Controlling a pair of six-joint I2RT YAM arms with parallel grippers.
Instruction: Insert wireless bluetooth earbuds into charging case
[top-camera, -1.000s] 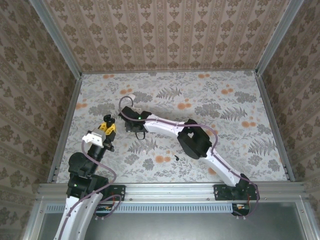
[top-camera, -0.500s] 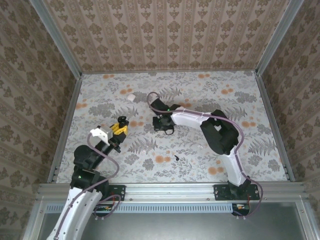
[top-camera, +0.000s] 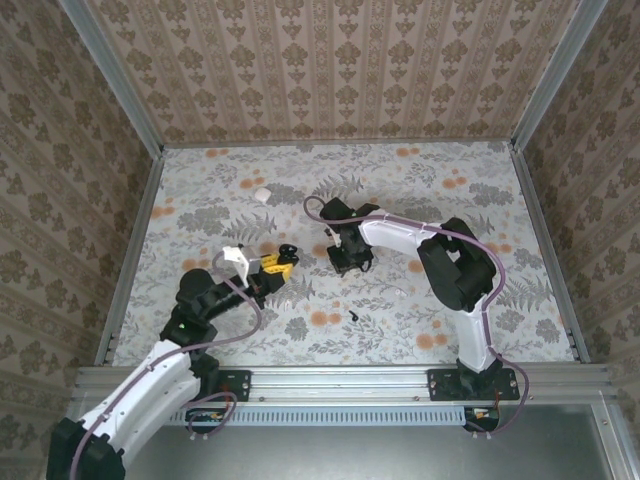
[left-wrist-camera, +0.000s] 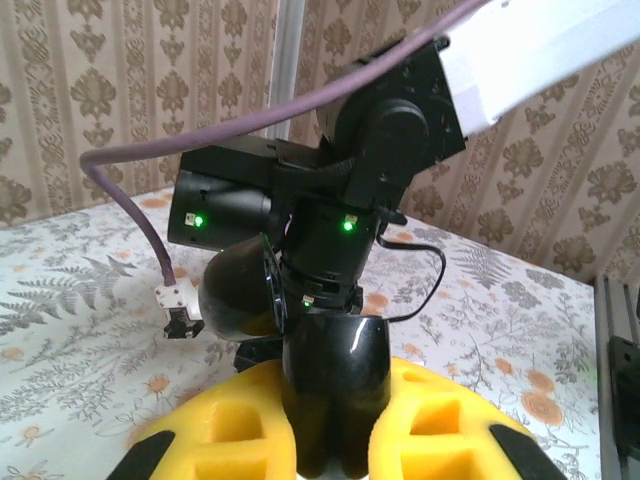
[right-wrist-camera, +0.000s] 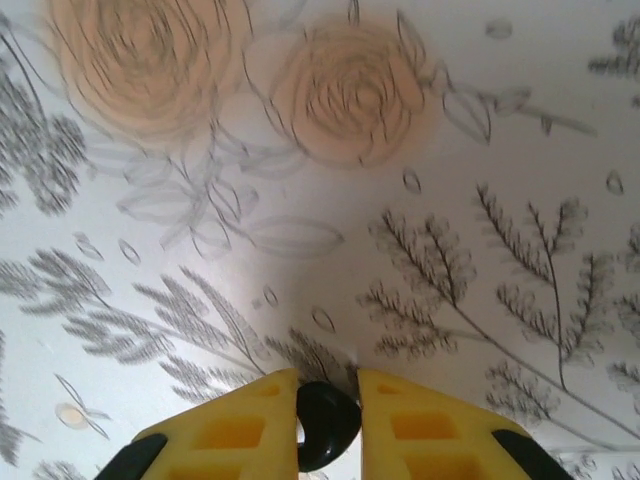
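Observation:
The white charging case (top-camera: 262, 194) lies alone on the rear left of the floral table. A stem-like black earbud (top-camera: 354, 316) lies near the front centre. My right gripper (top-camera: 350, 258) points down at mid-table. In the right wrist view, the right gripper (right-wrist-camera: 328, 400) has its yellow fingers closed on a small rounded black earbud (right-wrist-camera: 325, 425) just above the cloth. My left gripper (top-camera: 285, 262) reaches toward it from the left. In the left wrist view, the left gripper (left-wrist-camera: 335, 420) is shut on a glossy black rounded object (left-wrist-camera: 335, 385); I cannot tell what it is.
The right arm's black wrist (left-wrist-camera: 320, 230) and purple cable (left-wrist-camera: 130, 200) loom close in front of the left gripper. A tiny pale speck (top-camera: 398, 292) lies right of centre. Patterned walls and metal rails (top-camera: 130, 250) enclose the table.
The right gripper moved from the rear left toward the centre, uncovering the white case. The left arm swung its gripper rightward and forward.

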